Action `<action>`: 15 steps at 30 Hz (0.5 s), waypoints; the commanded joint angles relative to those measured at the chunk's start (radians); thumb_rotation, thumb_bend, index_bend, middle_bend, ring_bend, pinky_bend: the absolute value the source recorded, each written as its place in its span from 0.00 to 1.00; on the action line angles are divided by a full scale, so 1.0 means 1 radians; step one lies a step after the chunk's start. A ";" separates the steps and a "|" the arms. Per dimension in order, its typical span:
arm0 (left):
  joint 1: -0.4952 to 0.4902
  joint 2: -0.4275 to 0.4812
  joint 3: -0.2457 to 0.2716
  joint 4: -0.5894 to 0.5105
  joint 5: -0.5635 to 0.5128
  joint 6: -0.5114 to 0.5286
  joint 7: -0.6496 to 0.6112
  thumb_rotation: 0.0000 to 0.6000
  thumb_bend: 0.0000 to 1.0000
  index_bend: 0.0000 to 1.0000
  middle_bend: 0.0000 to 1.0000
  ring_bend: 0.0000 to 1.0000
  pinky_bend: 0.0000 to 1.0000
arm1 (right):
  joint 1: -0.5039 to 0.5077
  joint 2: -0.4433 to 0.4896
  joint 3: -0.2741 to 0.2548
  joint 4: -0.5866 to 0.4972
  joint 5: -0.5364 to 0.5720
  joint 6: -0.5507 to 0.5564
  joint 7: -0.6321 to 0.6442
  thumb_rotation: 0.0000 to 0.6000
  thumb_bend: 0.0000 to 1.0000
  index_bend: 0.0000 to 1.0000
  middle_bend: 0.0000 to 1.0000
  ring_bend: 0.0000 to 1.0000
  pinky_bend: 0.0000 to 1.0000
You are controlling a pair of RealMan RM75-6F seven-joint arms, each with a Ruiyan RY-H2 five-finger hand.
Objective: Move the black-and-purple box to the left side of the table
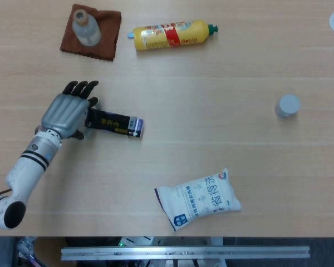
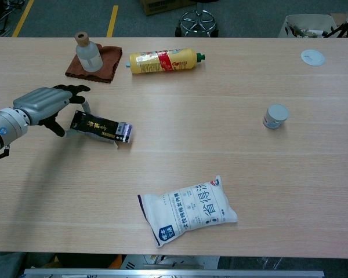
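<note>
Here, pale wood table (image 2: pixel 220 156); beyond, seemingly grey floor (image 2: pixel 64 17).

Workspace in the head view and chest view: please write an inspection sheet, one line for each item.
Surface: light wooden table, no spills seen.
Job's things: black-and-purple box lies tilted, left of centre, one end at the left hand.
Clutter: yellow bottle lying on its side; small clear bottle upright on a brown cloth; white pouch near the front edge; small grey-lidded can; white disc at the far right.
Hands: left hand holds the box's end; right hand not in view.
Cables: a black one at the left arm.
Surroundings: chair base and floor tape beyond the table.
</note>
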 commanded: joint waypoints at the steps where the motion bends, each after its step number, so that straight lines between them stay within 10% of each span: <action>1: -0.003 0.045 0.008 -0.051 -0.002 0.027 0.070 1.00 0.31 0.44 0.00 0.00 0.05 | 0.001 0.000 0.001 -0.002 -0.001 0.001 -0.001 1.00 0.23 0.31 0.22 0.15 0.22; 15: -0.007 0.185 0.036 -0.232 -0.001 0.144 0.344 1.00 0.31 0.44 0.00 0.00 0.05 | 0.004 0.004 0.002 -0.015 -0.009 0.005 -0.017 1.00 0.23 0.31 0.22 0.15 0.22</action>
